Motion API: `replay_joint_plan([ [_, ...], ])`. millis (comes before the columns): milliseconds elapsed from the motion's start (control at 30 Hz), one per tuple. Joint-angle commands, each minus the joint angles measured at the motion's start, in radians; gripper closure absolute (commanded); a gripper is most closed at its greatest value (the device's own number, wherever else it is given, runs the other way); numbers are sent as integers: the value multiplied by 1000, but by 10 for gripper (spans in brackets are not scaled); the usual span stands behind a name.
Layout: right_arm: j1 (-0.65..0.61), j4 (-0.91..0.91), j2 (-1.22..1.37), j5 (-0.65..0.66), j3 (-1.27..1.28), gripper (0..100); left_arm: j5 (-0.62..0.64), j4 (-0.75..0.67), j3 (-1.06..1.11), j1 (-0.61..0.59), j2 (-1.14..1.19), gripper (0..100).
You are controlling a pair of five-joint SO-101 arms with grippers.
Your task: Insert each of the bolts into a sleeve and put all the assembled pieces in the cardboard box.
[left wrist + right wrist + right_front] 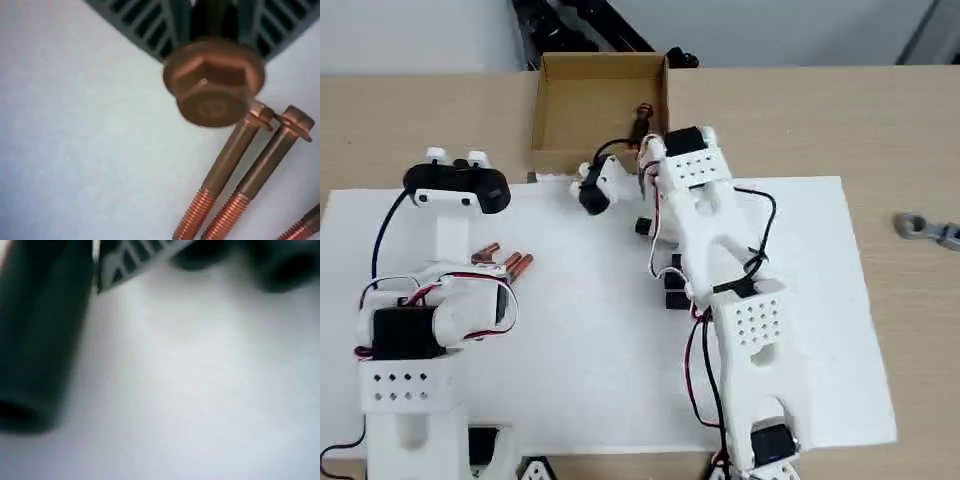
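Left wrist view puts you right over a copper bolt (215,82). Its hex flange head faces the camera, and the left gripper (212,17) has it clenched between dark ribbed fingers (150,25), raised above the white foam board (75,150). Two more bolts (225,170) lie side by side on the board just beside it, heads toward the gripper, and a further threaded tip (300,230) shows just past them.

Right wrist view shows you a black sleeve (35,340) lying on the board close to the right gripper (140,260). You cannot tell whether its fingers are apart or closed.

High view places the cardboard box (555,100) on the table beyond the board's far edge, with a copper-coloured piece (645,118) inside by one wall.
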Motion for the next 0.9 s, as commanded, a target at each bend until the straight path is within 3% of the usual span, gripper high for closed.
replay_joint_plan([
  [0, -10, 16, -159, -12, 40, 996, -3, -6, -13, -5, -21, 995],
  [167, -12, 15, -302, -15, 133, 996, -3, -3, -62, -5, -21, 995],
  [500, -48, 8, -395, -152, 155, 986, -2, 0, -88, -5, -21, 995],
  [733, -93, 12, -394, -167, 157, 737, -2, 23, -90, -5, -21, 995],
  [867, -110, 7, -331, -166, 157, 760, -2, 35, -87, -5, -21, 995],
])
